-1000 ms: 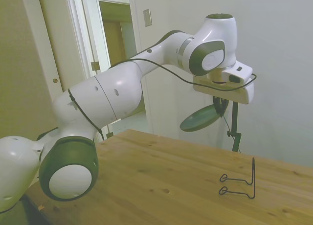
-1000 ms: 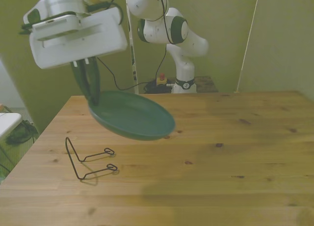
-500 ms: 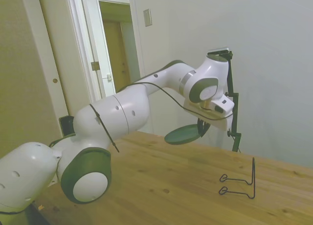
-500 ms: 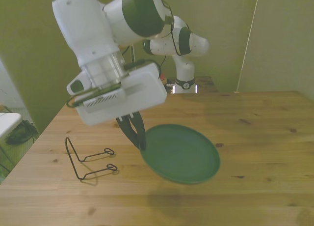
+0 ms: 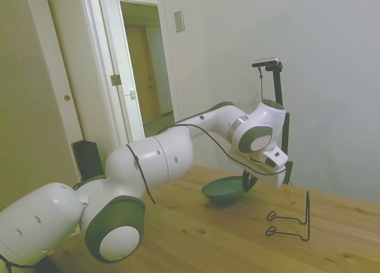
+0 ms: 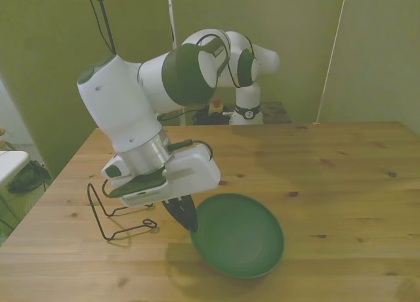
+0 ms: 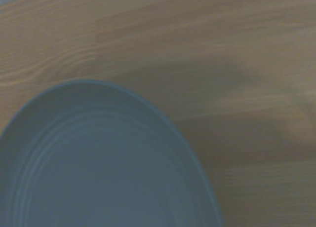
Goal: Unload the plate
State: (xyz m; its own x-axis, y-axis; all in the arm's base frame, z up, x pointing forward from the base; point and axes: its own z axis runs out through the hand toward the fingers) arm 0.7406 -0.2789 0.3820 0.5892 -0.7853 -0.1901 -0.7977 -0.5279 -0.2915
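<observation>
1. The pincer (image 6: pixel 190 224) was clamped on the plate (image 6: pixel 237 234) at the rim, at approx. 9 o'clock of the plate in the front view.
2. The plate hung low over the table (image 6: pixel 341 184), tilted; its far edge looked to be touching the wood, but from the side view I couldn't be sure.
3. The wire stand (image 6: pixel 115 213) stood w/o a load at approx. 9 o'clock from the plate, just beside the pincer.
4. Handling, my guess: stiff, matte, prob. ceramic, so breakable and fairly heavy for a one-edge hold. The raised rim is the only sensible place to take hold.
5. No brand, label or writing readable on the plate; wrist view showed only faint concentric rings.
</observation>
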